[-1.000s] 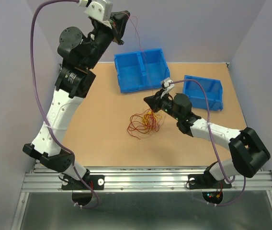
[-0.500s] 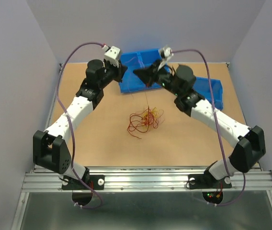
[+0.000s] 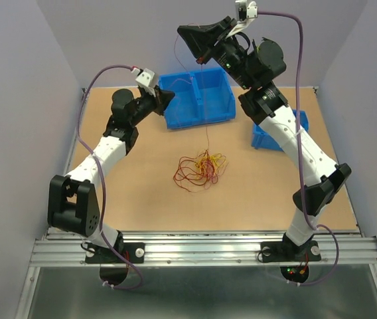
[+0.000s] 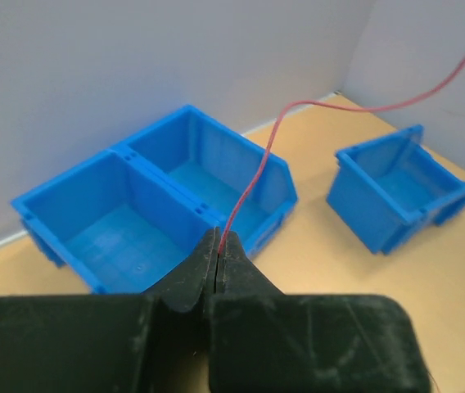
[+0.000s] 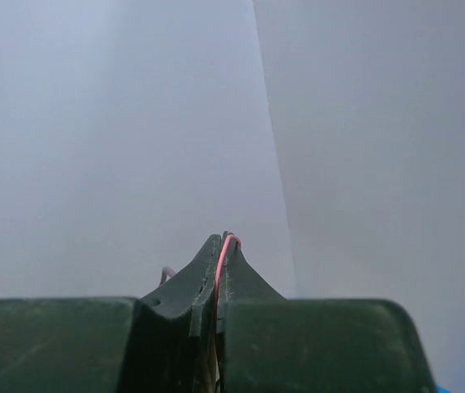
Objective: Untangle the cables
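The cables (image 3: 199,170) lie as a loose tangle of red, orange and yellow wires in the middle of the table. My right gripper (image 3: 184,33) is raised high above the bins and shut on a pink-red wire (image 5: 222,255). A thin strand (image 3: 208,136) hangs from it straight down to the tangle. My left gripper (image 3: 170,96) is at the left end of the blue double bin, shut on a red wire (image 4: 253,176). That wire arcs up and off to the right in the left wrist view. The left jaws (image 4: 218,239) and right jaws (image 5: 221,239) are both pressed together.
A blue double bin (image 3: 175,118) stands at the back of the table and also shows in the left wrist view (image 4: 69,192). A single blue bin (image 3: 268,136) sits at the right, partly behind my right arm, and shows in the left wrist view (image 4: 380,155).
My right gripper rose from the tangle to high above the bins, drawing a strand up. My left gripper came down from high up to the double bin's left end.
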Available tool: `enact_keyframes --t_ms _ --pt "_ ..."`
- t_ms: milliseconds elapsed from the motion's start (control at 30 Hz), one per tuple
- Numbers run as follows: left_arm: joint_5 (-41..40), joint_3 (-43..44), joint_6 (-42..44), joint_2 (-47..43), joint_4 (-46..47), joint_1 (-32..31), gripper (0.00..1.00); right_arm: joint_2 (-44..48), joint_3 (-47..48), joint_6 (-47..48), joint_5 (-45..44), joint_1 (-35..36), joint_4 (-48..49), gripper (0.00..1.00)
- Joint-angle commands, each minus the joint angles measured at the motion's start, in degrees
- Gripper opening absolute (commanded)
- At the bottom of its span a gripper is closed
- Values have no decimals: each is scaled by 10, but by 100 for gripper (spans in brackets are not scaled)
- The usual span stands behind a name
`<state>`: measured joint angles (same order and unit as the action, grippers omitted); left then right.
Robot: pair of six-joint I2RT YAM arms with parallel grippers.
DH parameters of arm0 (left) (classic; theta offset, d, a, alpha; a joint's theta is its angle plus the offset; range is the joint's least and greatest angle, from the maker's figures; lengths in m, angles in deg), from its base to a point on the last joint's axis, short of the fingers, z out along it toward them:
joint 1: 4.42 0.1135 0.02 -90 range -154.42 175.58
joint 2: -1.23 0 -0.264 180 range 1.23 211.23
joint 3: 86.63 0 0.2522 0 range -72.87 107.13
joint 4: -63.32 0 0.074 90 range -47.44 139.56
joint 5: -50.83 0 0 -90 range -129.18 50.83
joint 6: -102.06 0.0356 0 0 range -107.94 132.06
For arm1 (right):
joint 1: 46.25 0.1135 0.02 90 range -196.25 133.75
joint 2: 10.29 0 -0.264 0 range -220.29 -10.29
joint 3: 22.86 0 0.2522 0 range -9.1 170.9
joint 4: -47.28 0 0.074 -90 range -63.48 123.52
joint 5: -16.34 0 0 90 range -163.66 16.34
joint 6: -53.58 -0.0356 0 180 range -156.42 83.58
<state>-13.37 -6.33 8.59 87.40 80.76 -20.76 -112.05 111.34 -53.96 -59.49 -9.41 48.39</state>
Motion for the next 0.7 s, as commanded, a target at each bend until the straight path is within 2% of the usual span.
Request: enact_keyframes --t_ms 0,100,200,300,400,500,533,633,667 --pt "175 -47 -32 -30 81 -1 0 -1 0 -17 -13 2 -6 1" --pt "273 -76 -91 -27 155 -2 0 8 -35 -15 -24 2 24 1" --pt "317 -83 -131 -10 209 -5 0 7 -43 -30 -21 2 47 0" --pt "353 -81 -159 14 242 -16 6 -3 -35 -51 -6 2 55 1" --pt "390 -81 -190 40 288 -36 17 -9 -35 -65 -4 2 69 1" --pt "389 -85 -181 51 294 -53 30 -13 -36 -73 -3 2 76 1" --pt "386 -86 -174 54 294 -61 43 -15 -36 -75 -2 2 77 1" --pt "375 -87 -164 60 294 -69 62 -19 -37 -79 0 2 81 1" --pt "373 -86 -163 60 294 -70 66 -20 -38 -79 0 2 82 1"
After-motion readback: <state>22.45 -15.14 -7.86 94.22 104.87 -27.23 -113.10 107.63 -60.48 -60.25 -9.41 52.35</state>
